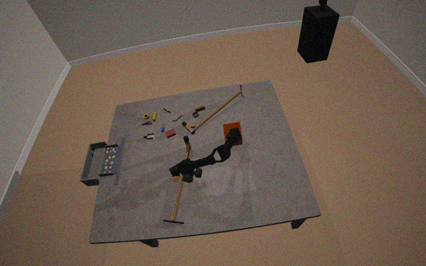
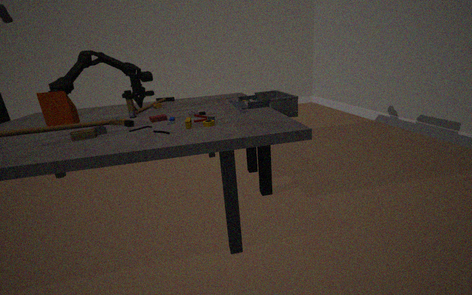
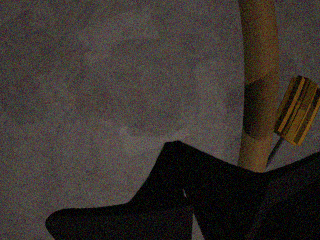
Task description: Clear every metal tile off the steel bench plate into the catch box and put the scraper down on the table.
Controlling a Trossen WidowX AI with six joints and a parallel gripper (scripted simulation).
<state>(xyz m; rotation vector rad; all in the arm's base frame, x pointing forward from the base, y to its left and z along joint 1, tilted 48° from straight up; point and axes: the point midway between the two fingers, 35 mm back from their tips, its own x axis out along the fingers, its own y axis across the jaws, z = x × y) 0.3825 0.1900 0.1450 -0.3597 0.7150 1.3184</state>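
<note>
My gripper (image 2: 140,104) is shut and empty, pointing down above the shaft of a long tool. This tool has a wooden shaft (image 1: 178,197) (image 2: 147,108) (image 3: 260,45), an upright dark-tipped grip (image 1: 186,138) and a wide flat dark blade (image 1: 173,221) (image 2: 165,99) near the table's edge. In the wrist view the shaft runs beside the black fingers; contact cannot be told. Several small pale tiles (image 1: 106,167) lie on the bluish plate (image 1: 117,159) at the far left. The grey catch box (image 1: 87,163) (image 2: 283,104) adjoins its outer end.
A second long-handled tool (image 1: 218,110) (image 2: 51,128) lies across the table, its narrow head at the far corner. A yellow-handled item (image 1: 176,178) (image 3: 300,111) is beside the shaft. A red block (image 1: 170,133) (image 2: 158,118), yellow tape (image 1: 146,116) (image 2: 208,123) and small tools lie nearby.
</note>
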